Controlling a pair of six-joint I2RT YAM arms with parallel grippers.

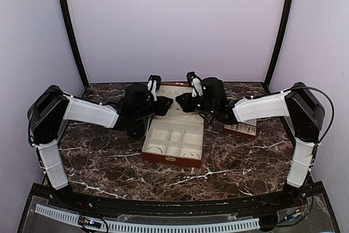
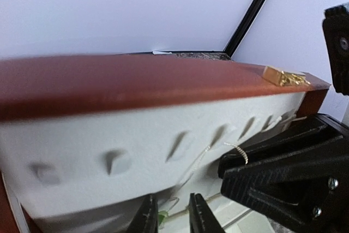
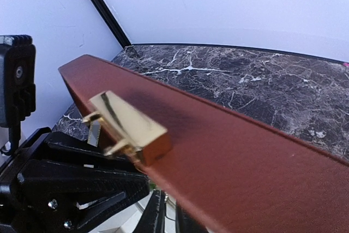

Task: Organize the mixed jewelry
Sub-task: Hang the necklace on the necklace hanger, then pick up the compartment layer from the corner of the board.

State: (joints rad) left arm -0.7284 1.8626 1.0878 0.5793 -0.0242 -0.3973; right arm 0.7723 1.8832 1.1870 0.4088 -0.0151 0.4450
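Note:
The red-brown box [image 1: 163, 157] lies open mid-table, its lid [image 2: 109, 83] standing up at the back. A thin pale chain [image 2: 203, 157] of the mixed jewelry hangs down the lid's cream slotted lining. Small loops [image 1: 155, 148] rest in the front compartments. My left gripper [image 2: 173, 212] sits just below the lining, jaws a little apart with nothing pinched; a fine wire loop [image 2: 174, 202] lies just past its tips. My right gripper [image 3: 170, 217] is at the lid's edge below the gold clasp [image 3: 128, 126], with only a slit between its jaws. Seen from above, the left gripper [image 1: 167, 104] and right gripper [image 1: 180, 102] nearly touch tip to tip.
A flat cream slotted tray [image 1: 241, 130] lies right of the box, partly under the right arm. A dark round thing [image 1: 135, 129] sits under the left arm. Pale walls close in the marble table [image 1: 109, 173] at the back and sides.

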